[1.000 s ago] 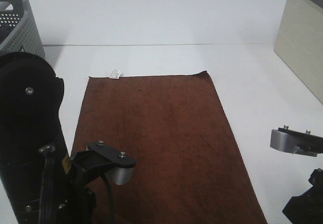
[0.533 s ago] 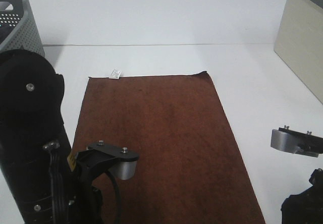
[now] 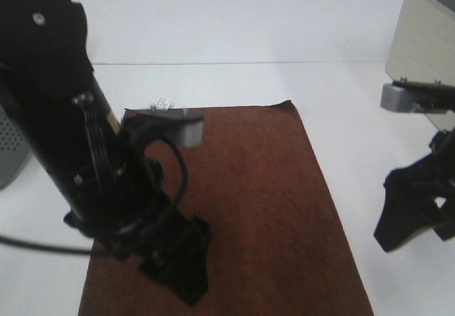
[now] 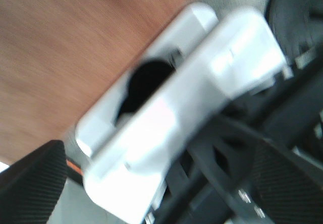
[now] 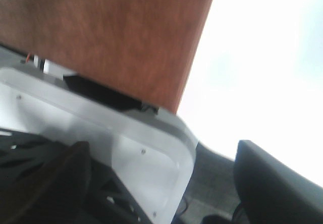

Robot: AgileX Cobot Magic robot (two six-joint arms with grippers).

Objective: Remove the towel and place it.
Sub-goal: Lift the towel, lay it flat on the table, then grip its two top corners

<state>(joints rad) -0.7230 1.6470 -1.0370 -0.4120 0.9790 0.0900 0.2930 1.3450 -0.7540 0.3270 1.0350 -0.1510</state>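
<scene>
The dark brown towel (image 3: 249, 188) lies flat on the white table (image 3: 249, 31), with its small white tag (image 3: 163, 103) on the far short edge. My left gripper (image 3: 178, 266) hangs over the towel's near left part, open and empty. The left wrist view is blurred and shows brown cloth (image 4: 65, 47) beside the open gripper (image 4: 30, 183). My right gripper (image 3: 416, 213) is off the towel's right edge over bare table, open and empty. The right wrist view shows the towel's edge (image 5: 111, 32) and the spread gripper (image 5: 156, 188).
A grey perforated basket (image 3: 11, 152) stands at the left edge, partly hidden by the left arm. A pale wooden box (image 3: 426, 38) stands at the back right, close behind the right arm. A table seam runs across beyond the towel.
Both arms have swung forward and up. The left gripper now hangs over the towel's near left part, and the right gripper has come farther into view beside its right edge. The towel has not moved.
</scene>
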